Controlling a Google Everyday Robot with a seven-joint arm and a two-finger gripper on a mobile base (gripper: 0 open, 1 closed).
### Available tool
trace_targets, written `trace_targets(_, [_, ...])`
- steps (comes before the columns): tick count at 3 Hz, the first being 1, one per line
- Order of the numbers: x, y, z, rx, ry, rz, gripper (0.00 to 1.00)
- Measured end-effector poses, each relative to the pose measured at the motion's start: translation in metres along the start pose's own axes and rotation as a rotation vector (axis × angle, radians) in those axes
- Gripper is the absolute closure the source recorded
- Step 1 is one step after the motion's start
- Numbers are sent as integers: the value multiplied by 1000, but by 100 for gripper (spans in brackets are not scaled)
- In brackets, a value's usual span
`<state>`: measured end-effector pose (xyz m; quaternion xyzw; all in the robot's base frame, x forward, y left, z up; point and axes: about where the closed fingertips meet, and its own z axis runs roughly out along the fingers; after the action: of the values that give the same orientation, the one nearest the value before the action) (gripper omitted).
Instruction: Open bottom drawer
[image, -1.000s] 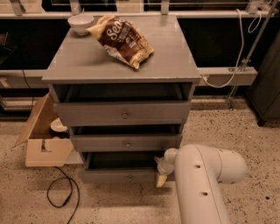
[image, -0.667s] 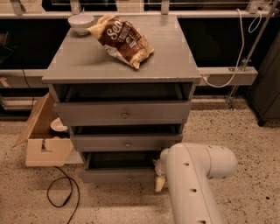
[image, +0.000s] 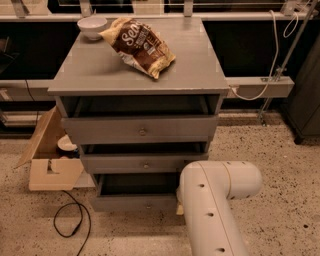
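The gripper (image: 179, 208) is almost wholly hidden behind the robot's thick white arm (image: 210, 200). Only a tan sliver of it shows, low down beneath the front right corner of the grey worktop (image: 200, 75), at the right end of the bottom drawer's front, and I cannot tell whether it is open or closed on anything. The bottom drawer (image: 125, 204), a slim grey wooden front with a small round metal knob (image: 148, 205) at its centre, sits at the lowest tier and stands partly out, its dark interior showing behind the front. The pull looks to be in hand but not finished. The next move calls for a straight draw square to the worktop's front edge, since working from one end may skew the drawer. Above are the medium grey drawer (image: 120, 163) and the tall grey drawer (image: 100, 131). A white bowl (image: 92, 26) sits at the worktop's back left corner, with a brown-and-yellow crisp bag (image: 139, 46) beside it, and an open cardboard box (image: 50, 160) lies on the floor beyond the left edge
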<state>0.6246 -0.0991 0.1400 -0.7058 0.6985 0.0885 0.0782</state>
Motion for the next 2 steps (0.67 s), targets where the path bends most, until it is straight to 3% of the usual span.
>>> trace_targets(1, [-1,-1,-3,0,0,0,63])
trace_targets(2, [-1,-1,-6,0,0,0,93])
